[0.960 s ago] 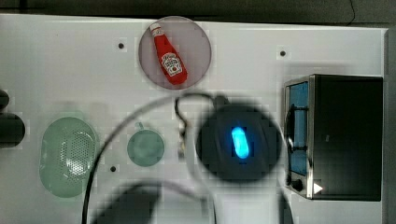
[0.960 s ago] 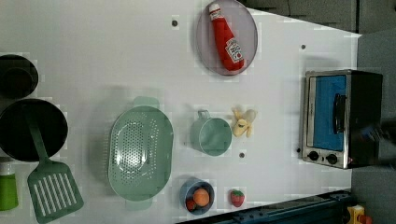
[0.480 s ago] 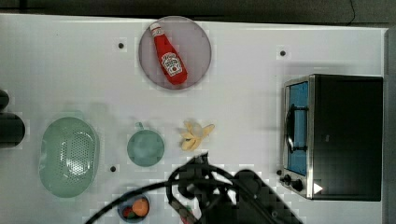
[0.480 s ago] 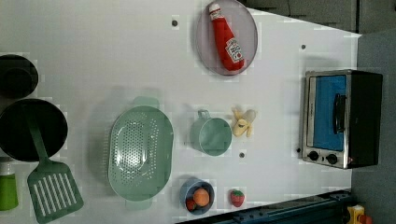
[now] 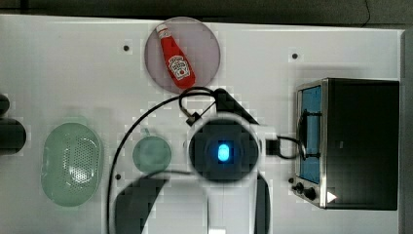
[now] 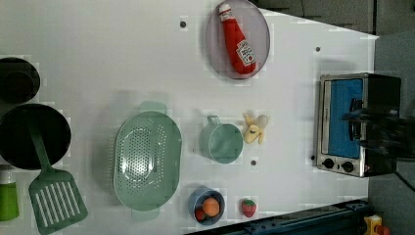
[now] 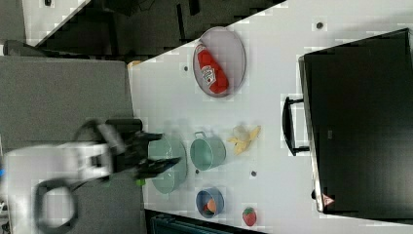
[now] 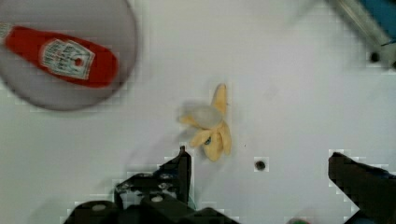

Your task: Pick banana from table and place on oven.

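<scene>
A: Where's the gripper (image 8: pixel 261 186)?

B: Above the table (image 6: pixel 122 54), its fingers (image 8: pixel 182 165) spread wide with nothing between them. In the wrist view the banana (image 8: pixel 208 126) lies just past one fingertip, not yet between the two.

A: And the banana itself?

B: Flat on the table, just beside the green cup (image 6: pixel 222 142), between it and the oven (image 6: pixel 359 122).

A: So which step?

B: The approach, I'd say; no grasp yet. Next it likely needs to centre over the banana, descend, and close without nudging the cup, then carry it to the oven's black top.
</scene>
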### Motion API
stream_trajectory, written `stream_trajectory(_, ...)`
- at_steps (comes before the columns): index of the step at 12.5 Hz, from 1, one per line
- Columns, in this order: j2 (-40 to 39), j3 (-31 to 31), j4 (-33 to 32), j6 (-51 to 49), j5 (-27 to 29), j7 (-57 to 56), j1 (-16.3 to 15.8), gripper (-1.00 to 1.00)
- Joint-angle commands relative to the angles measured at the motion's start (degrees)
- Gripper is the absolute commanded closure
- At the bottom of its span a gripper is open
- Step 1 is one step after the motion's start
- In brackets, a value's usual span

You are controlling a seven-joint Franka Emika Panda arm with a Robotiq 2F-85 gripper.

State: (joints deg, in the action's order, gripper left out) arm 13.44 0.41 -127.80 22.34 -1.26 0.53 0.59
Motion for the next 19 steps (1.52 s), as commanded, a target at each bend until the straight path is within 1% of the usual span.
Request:
stream_trajectory(1,-4.2,0.3,-3.3,7.2,0.3,-0.4,-0.1,-1.0)
stream_trajectory(4,-11.6,0.6,-6.2,16.7,0.3,-0.4,-0.1,-1.0)
stream_trajectory(10,-24.8,1.8,-10.6,31.5,0.4,-0.4,-0.3,-1.0)
stream_trajectory(13,-29.8,3.3,-11.4,36.7,0.4,-0.4,-0.3,-1.0)
stream_trajectory(16,-32.5,3.6,-11.7,40.2,0.4,-0.4,-0.3,-1.0)
stream_trajectory(17,-32.8,3.6,-11.9,40.2,0.4,-0.4,-0.3,-0.93)
stream_trajectory(19,-32.9,3.6,-12.2,40.9,0.4,-0.4,-0.3,-0.43)
